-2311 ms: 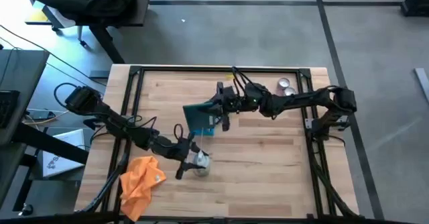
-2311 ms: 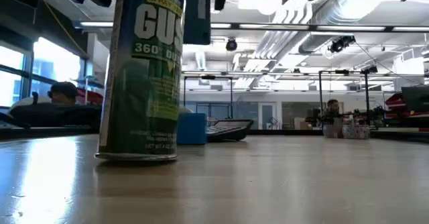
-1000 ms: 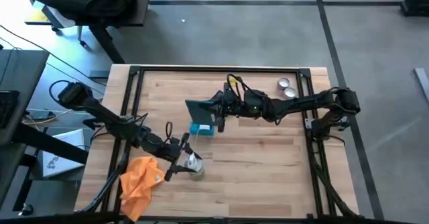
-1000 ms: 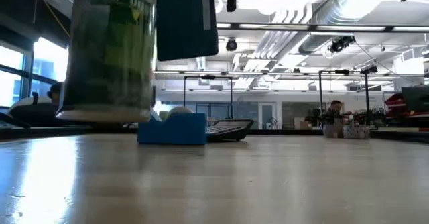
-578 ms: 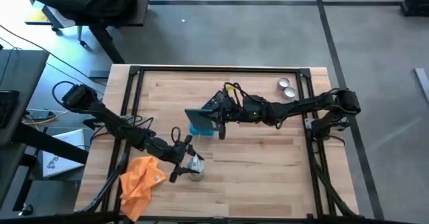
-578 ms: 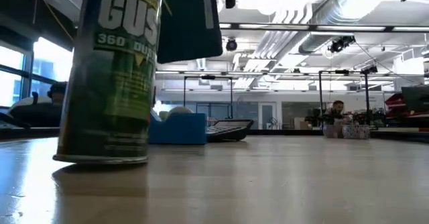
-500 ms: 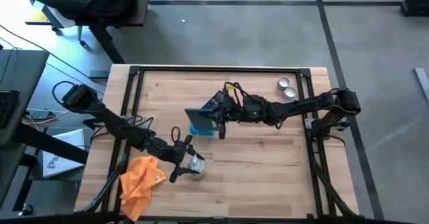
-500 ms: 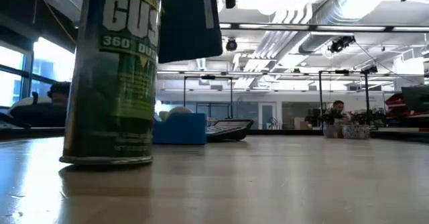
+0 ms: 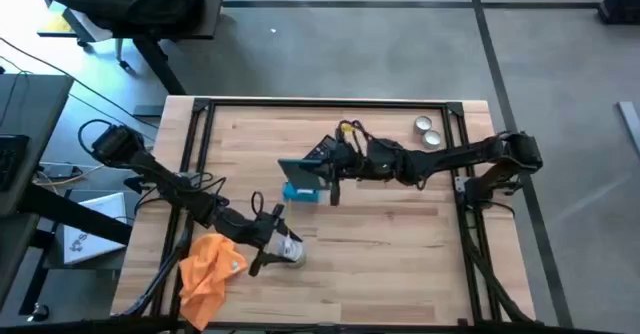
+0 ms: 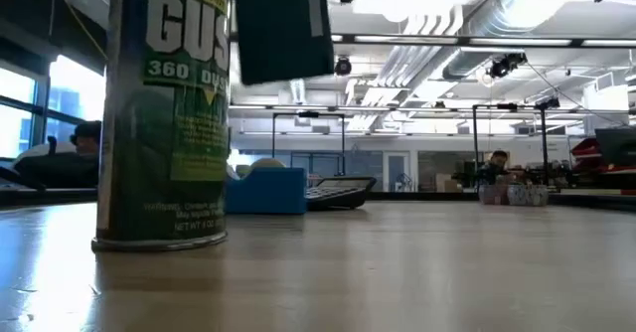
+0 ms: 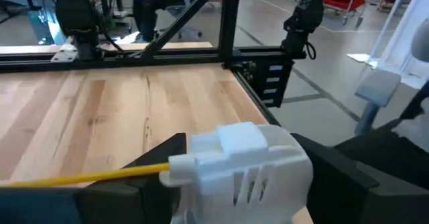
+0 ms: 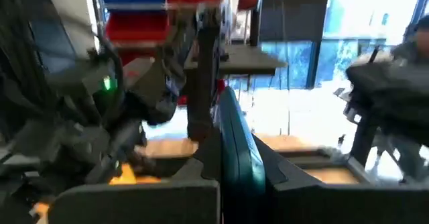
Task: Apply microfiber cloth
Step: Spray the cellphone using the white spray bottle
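The orange microfiber cloth (image 9: pixel 208 269) lies crumpled on the table near its front left corner, and no gripper touches it. Just right of the cloth, my left gripper (image 9: pixel 272 242) is shut on a green spray can (image 10: pixel 164 113) with a white nozzle cap (image 11: pixel 238 163). The can stands upright on its base. Mid-table, my right gripper (image 9: pixel 326 179) is shut on a flat dark teal panel (image 9: pixel 300 171), held in the air (image 10: pixel 285 24). Under the panel a small blue box (image 9: pixel 302 193) rests on the table, with a black calculator (image 10: pixel 340 190) beside it. My left gripper pinches the spray can's white nozzle cap (image 11: pixel 228 184), one finger (image 11: pixel 127 187) on each side. The fingers come in about level from the table's left. The can stands upright with its base (image 10: pixel 159 241) on the table. My right gripper pinches the teal panel's edge (image 12: pixel 234 153) between its two fingers (image 12: pixel 198 170), coming from the table's right. The panel stands on edge and is lifted clear of the table, above the blue box.
Two small silver tins (image 9: pixel 428 129) sit at the back right. A black metal frame (image 9: pixel 330 102) runs along the table's edges. The right half of the wooden top (image 9: pixel 400 244) is bare in front of the right arm.
My left gripper has come down with the spray can. A second ago the can hung a little above the table; now it stands on its base, slightly nearer the cloth. My right gripper keeps the teal panel lifted, almost in place.
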